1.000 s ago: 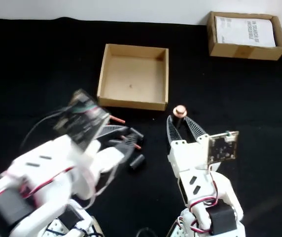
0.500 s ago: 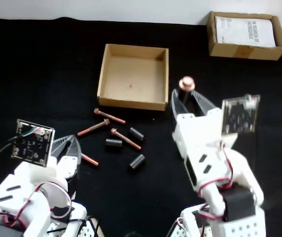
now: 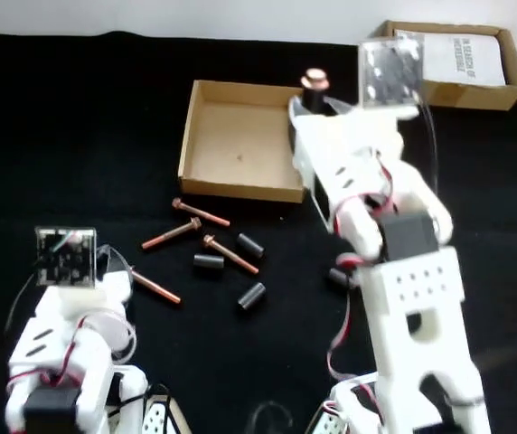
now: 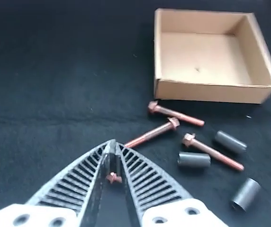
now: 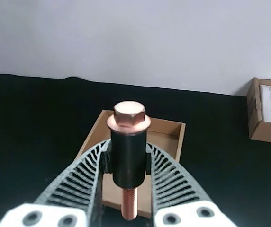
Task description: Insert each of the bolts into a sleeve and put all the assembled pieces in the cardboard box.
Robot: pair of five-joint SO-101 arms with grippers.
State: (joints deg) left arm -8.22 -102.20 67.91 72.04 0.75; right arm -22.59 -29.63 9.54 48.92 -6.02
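Bolt-and-sleeve assembly (image 5: 128, 165): clamped upright in right gripper (image 5: 129, 151), fingers (image 5: 93, 179) pressed on both sides of the dark sleeve (image 5: 126, 142). Bolt head (image 5: 129, 116) seated on the sleeve's top, threaded end (image 5: 128, 208) hanging out below. Seen from above, positioned at the right wall of cardboard box (image 3: 240, 188), near its far corner. Not possible to tell whether over the rim or just outside it.

Handling (judgement):
- Treat as small, rigid and metal, light enough for a pinch grip.
- Expect the smooth sleeve to slip under a weak squeeze.
- Assume no lock between bolt and sleeve other than the head flange.
- Keep head up. Avoid tilting past level, or expect the bolt to slide out.
- Take hold at mid-sleeve, as now. Avoid gripping thread or head.

Edges and room:
- Lift the threaded end over the low box wall before lowering the bolt-and-sleeve assembly.
- Aim for the bare box floor, with open room on every side.
- Note second box (image 3: 448, 93), holding paper, well apart at the far right of table (image 3: 78, 136).
- Avoid sweeping through loose bolts (image 3: 201, 212) and loose sleeves (image 3: 250, 244) in front of the cardboard box, between the arms.
- Keep clear of left gripper (image 4: 112, 144), near those bolts: drawn together, tips meeting, copper head (image 4: 112, 178) showing in the slit. Not possible to tell whether gripped or merely lying beneath.
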